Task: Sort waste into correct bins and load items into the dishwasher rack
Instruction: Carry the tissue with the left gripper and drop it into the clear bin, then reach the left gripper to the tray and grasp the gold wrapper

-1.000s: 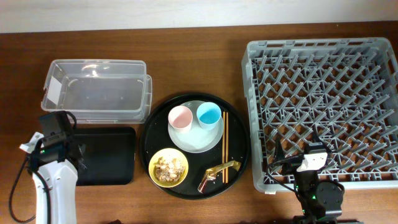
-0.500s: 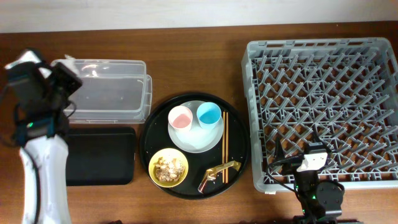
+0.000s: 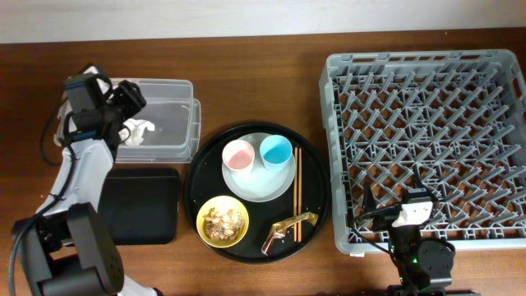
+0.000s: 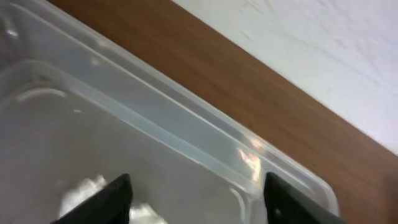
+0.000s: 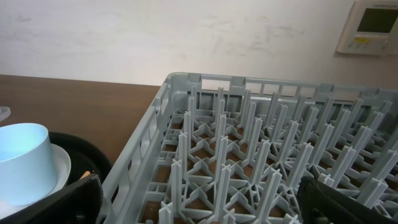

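Observation:
My left gripper [image 3: 123,108] hangs open over the clear tub [image 3: 168,90]. The crumpled white tissue [image 3: 136,130] lies loose inside the tub. In the left wrist view the tissue [image 4: 86,186] shows beside the left finger, and nothing sits between the fingers [image 4: 115,198]. On the round black tray, the pale plate [image 3: 260,182] carries the pink cup [image 3: 238,154] and the blue cup [image 3: 276,150]. The yellow bowl [image 3: 223,220] holds food scraps. The gold foil wrapper [image 3: 288,226] and the chopsticks [image 3: 297,193] lie nearby. My right gripper [image 5: 205,208] stands wide open at the near edge of the grey rack [image 3: 427,140].
The shallow black tray bin [image 3: 140,204] lies in front of the tub. The round black tray [image 3: 316,205] sits between the bins and the rack. The right wrist view shows the rack's pegs [image 5: 249,149] and the blue cup [image 5: 22,162] at its left edge.
My left arm swung from beside the black tray bin up over the clear tub. Its jaws opened and the tissue now lies in the tub. The right arm has not moved.

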{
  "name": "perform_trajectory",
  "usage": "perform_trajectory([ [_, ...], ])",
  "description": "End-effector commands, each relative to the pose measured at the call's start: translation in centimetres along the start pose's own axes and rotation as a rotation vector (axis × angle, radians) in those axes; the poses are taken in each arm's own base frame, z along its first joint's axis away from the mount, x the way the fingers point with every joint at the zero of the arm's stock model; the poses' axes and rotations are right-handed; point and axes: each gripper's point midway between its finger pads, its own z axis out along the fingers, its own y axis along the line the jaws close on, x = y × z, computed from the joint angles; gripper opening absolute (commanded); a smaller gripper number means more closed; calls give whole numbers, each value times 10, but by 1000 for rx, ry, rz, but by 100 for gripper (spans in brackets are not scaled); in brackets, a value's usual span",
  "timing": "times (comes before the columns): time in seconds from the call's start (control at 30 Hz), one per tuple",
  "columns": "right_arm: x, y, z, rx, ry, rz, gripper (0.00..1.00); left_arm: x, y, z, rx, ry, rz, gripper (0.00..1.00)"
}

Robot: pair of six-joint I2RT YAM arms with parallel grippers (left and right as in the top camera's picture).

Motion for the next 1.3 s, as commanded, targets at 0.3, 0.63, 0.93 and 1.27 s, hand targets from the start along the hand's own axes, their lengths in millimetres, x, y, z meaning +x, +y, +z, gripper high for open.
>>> perform_trajectory([
  [0.3,2,0,0,-4,1,0,98,233,-194,-217,262,701,633,52],
  [0.63,2,0,0,-4,1,0,98,367,-173,-197,61,919,1035,52],
  [0.93,2,0,0,-4,1,0,98,404,-168,-189,95,803,1162,54],
  [1.27,2,0,0,-4,1,0,98,413,-164,-167,116,715,1152,53],
])
